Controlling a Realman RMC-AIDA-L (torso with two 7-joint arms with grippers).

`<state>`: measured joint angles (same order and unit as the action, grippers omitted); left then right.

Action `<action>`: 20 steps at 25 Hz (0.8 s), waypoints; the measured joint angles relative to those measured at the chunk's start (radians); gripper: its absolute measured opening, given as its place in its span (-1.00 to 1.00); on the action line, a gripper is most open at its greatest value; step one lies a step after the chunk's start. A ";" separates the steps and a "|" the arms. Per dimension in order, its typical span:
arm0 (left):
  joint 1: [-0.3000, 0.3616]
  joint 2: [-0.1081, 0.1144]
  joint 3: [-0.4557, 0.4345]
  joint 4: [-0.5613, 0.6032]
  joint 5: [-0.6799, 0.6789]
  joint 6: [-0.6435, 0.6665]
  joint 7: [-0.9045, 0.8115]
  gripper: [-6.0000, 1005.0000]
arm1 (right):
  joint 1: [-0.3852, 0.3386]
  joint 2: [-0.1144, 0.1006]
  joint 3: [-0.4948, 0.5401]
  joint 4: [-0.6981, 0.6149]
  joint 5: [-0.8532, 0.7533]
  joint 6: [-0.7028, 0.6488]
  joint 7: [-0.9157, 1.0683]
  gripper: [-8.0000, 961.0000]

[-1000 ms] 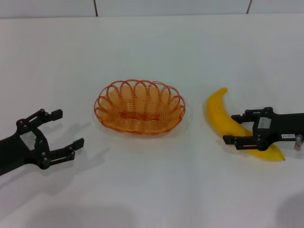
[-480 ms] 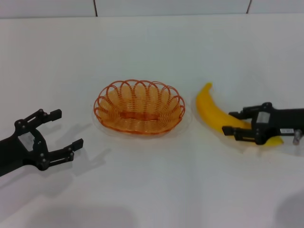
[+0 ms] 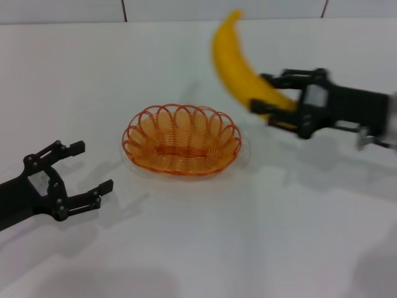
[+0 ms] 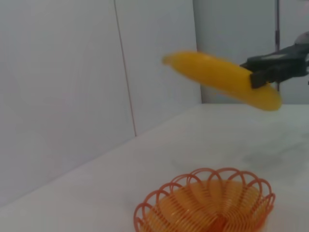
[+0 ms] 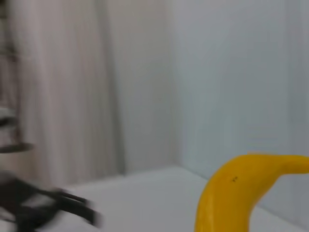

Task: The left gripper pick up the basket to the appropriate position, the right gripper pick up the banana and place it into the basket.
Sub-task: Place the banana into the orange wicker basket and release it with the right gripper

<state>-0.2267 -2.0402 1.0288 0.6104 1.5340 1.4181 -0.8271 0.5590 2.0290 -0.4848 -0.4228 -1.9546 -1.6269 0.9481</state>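
Observation:
The orange wire basket (image 3: 182, 141) sits on the white table at the centre; it also shows in the left wrist view (image 4: 207, 203). My right gripper (image 3: 270, 93) is shut on the yellow banana (image 3: 239, 62) and holds it in the air, above and to the right of the basket. The banana also shows in the left wrist view (image 4: 219, 77) and the right wrist view (image 5: 236, 198). My left gripper (image 3: 84, 167) is open and empty, low over the table to the left of the basket.
The white table (image 3: 198, 248) stretches around the basket. A pale wall with a seam (image 3: 124, 9) stands behind the table's far edge.
My right gripper has lifted the banana off the table and carried it up and left, toward the basket. The left gripper and the basket have stayed where they were.

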 joint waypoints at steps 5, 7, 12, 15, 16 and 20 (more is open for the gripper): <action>-0.019 0.001 0.000 -0.015 0.001 0.000 0.003 0.83 | 0.114 0.006 -0.067 0.171 0.002 0.083 -0.155 0.15; -0.024 0.001 0.000 -0.017 0.001 0.000 0.003 0.83 | 0.145 0.008 -0.071 0.228 0.003 0.136 -0.201 0.17; -0.034 -0.001 0.003 -0.018 0.002 0.000 0.003 0.83 | 0.184 0.014 -0.091 0.309 -0.004 0.306 -0.252 0.22; -0.035 -0.001 0.002 -0.026 0.001 -0.001 0.004 0.83 | 0.191 0.015 -0.137 0.319 -0.004 0.335 -0.253 0.25; -0.035 -0.001 0.001 -0.030 0.000 -0.001 0.005 0.83 | 0.191 0.015 -0.143 0.319 -0.003 0.336 -0.254 0.26; -0.043 0.001 -0.001 -0.052 -0.010 -0.001 0.021 0.83 | 0.192 0.016 -0.141 0.329 0.001 0.366 -0.247 0.30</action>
<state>-0.2698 -2.0397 1.0280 0.5581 1.5241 1.4173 -0.8063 0.7512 2.0455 -0.6258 -0.0934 -1.9533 -1.2606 0.7010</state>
